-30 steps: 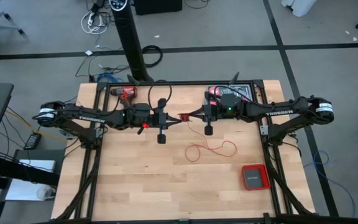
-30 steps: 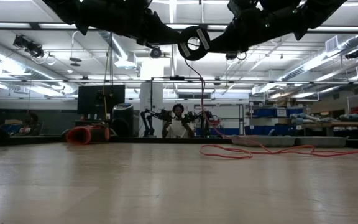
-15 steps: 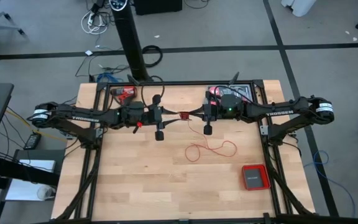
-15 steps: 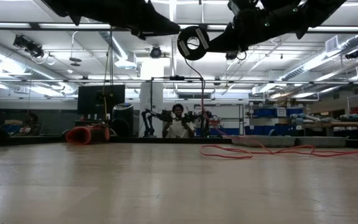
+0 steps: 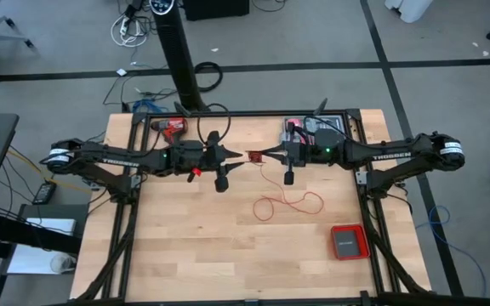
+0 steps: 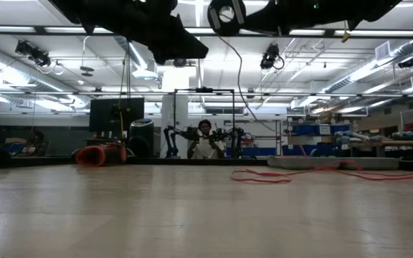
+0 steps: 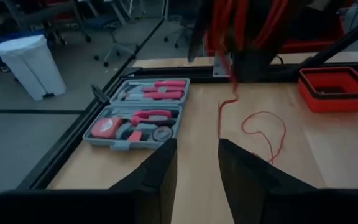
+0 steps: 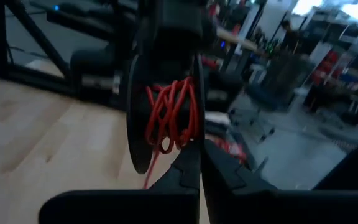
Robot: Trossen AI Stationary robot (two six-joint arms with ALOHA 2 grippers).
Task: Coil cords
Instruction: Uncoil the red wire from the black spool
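The cord is thin and red. Part of it is wound on a small black spool [image 8: 138, 112] held high above the table's middle [image 5: 253, 157], seen as a dark ring in the low view [image 6: 226, 13]. The rest hangs down and lies in a loose loop on the table [image 5: 287, 204] [image 7: 263, 130]. My right gripper [image 5: 264, 155] [image 8: 199, 158] is shut at the spool, coming from the right. My left gripper [image 5: 238, 159] [image 7: 197, 165] stands open just left of the spool, touching nothing. My right gripper's shut fingertips [image 8: 188, 163] meet the spool right below the wound red cord [image 8: 173, 134]; the fingers hide which part they pinch. They come at it level from the table's right side. The spool is lifted clear, and the free cord hangs slack from it to the table.
A red-and-black drill [image 5: 173, 127] lies at the far left. An open grey tool case [image 7: 138, 121] lies at the far right, partly under my right arm. A flat red box [image 5: 348, 242] sits near the right front. A person [image 6: 205, 136] is behind the table.
My left gripper has let go of the spool, rolled a little and stands just clear of it on its left. My right gripper has carried the spool upward; the hanging cord follows while the loop stays on the table.
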